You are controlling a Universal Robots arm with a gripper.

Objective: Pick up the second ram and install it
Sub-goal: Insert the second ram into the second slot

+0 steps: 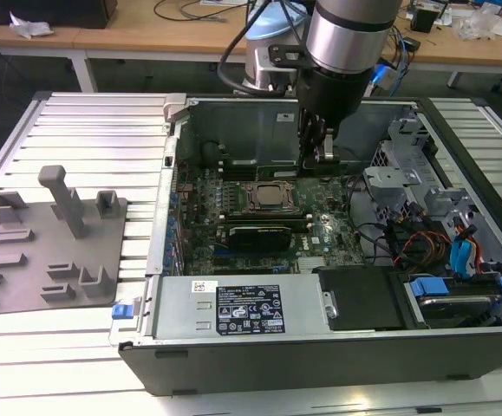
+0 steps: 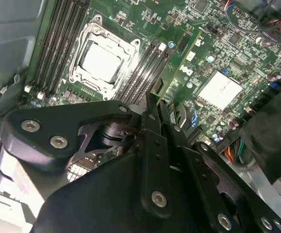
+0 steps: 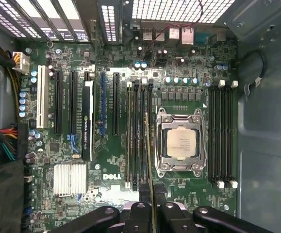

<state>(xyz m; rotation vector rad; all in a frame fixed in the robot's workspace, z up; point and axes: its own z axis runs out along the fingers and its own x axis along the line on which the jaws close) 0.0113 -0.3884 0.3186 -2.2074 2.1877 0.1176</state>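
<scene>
The pincer is gripping the second ram edge-on, just beside the memory slots flanking the processor socket.

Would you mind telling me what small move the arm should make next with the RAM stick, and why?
Probably a slow, straight descent. The gripper is shut on the second ram, which hangs edge-on along the memory slots beside the processor socket. It seems above a slot rather than seated, though depth is hard to judge.

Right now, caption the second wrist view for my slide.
Fingers hold the ram edge-on over slots beside the socket.
</scene>
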